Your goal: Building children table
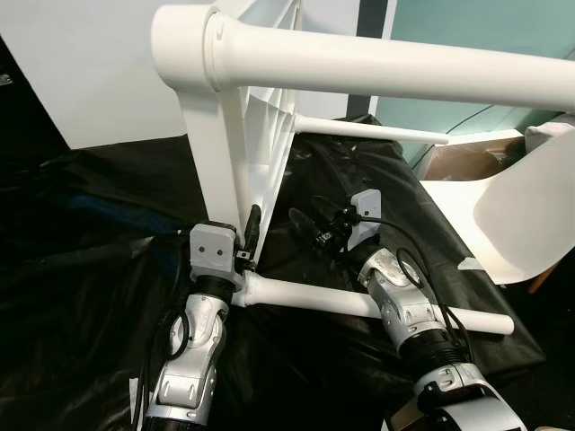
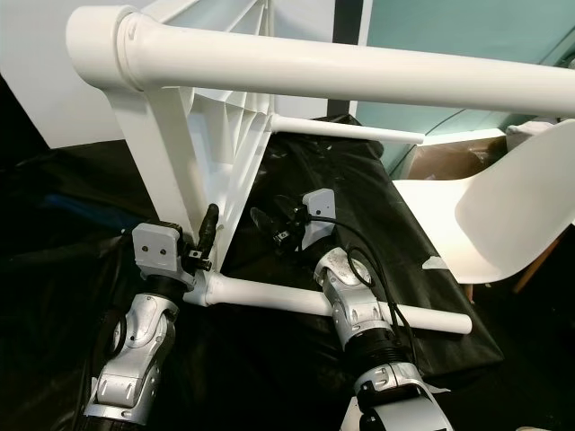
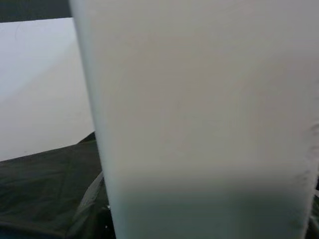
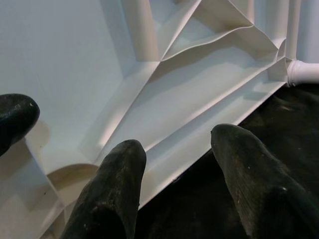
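The white plastic table (image 1: 260, 135), on its side on the black sheet (image 1: 99, 233) with legs screwed in, looks light, stiff and slick, best held by its ribbed edge, which the left end effector (image 1: 252, 238) pinches while the right end effector (image 1: 305, 224) hovers spread just beside it.

The table (image 1: 260, 117) runs off the top edge, its top unseen. Its near leg (image 1: 404, 76) is cut at the right edge. The left wrist view blurs against a white panel (image 3: 199, 109). The left end effector (image 1: 252, 235) sits in front of the table's frame.
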{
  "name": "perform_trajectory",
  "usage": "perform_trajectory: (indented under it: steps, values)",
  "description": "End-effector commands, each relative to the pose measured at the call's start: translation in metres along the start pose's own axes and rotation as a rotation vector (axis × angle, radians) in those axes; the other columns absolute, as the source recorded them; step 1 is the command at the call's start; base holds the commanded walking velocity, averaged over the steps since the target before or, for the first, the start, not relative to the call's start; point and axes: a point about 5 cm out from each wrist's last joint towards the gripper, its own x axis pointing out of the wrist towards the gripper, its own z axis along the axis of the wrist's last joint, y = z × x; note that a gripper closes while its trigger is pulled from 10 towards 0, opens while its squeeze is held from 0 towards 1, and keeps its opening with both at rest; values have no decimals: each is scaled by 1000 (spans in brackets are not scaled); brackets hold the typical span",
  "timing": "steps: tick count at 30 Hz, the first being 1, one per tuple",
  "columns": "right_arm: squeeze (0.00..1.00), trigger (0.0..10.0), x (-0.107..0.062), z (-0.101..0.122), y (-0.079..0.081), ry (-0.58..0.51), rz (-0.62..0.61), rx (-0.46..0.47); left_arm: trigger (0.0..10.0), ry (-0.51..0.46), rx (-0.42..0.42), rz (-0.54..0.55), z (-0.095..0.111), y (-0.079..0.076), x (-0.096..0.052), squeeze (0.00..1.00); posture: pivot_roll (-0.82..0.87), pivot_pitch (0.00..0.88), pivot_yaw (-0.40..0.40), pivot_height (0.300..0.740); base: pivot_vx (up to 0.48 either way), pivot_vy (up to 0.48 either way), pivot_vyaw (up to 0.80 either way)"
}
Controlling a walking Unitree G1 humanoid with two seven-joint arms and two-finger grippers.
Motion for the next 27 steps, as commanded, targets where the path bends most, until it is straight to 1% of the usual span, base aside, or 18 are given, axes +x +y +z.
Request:
perform_trajectory:
  steps: [1, 2, 4, 6, 7, 10, 14, 19, 22, 23, 27]
  values:
    - [0, 10000, -2, -2, 1, 9, -6, 8, 10000, 94, 62, 210, -18, 22, -9, 0, 65, 0, 14, 740, 0, 0, 0]
    - [0, 10000, -3, -2, 0, 13, -9, 8, 10000, 104, 66, 235, -20, 26, -11, 0, 64, 0, 16, 740, 0, 0, 0]
    - [0, 10000, -3, -2, 0, 15, -12, 8, 10000, 110, 67, 250, -21, 27, -12, 0, 64, 0, 16, 740, 0, 0, 0]
    - [0, 10000, -4, -3, -1, 19, -15, 7, 10000, 127, 55, 267, -26, 29, -18, 0, 64, 0, 19, 740, 0, 0, 0]
    - [0, 10000, -4, -3, -1, 19, -15, 7, 10000, 127, 55, 267, -26, 29, -18, 0, 64, 0, 19, 740, 0, 0, 0]
    - [0, 10000, -5, -4, 0, 23, -16, 10, 10000, 147, 45, 278, -31, 32, -26, 0, 66, 0, 25, 740, 0, 0, 0]
    - [0, 10000, -6, -4, 1, 24, -16, 12, 10000, 149, 45, 281, -32, 33, -28, 0, 66, 0, 25, 740, 0, 0, 0]
    - [0, 10000, -10, -6, 2, 30, -16, 19, 10000, 172, 54, 338, -35, 47, -40, 0, 70, 0, 26, 740, 0, 0, 0]
    - [0, 10000, -11, -7, 2, 31, -18, 20, 10000, 177, 60, 352, -36, 49, -42, 0, 70, 0, 26, 740, 0, 0, 0]
    - [0, 10000, -11, -7, 2, 32, -20, 20, 10000, 189, 78, 394, -37, 55, -46, 0, 72, 0, 24, 740, 0, 0, 0]
    - [0, 10000, -11, -6, 1, 33, -24, 20, 10000, 192, 94, 438, -37, 61, -52, 0, 75, 0, 24, 740, 0, 0, 0]
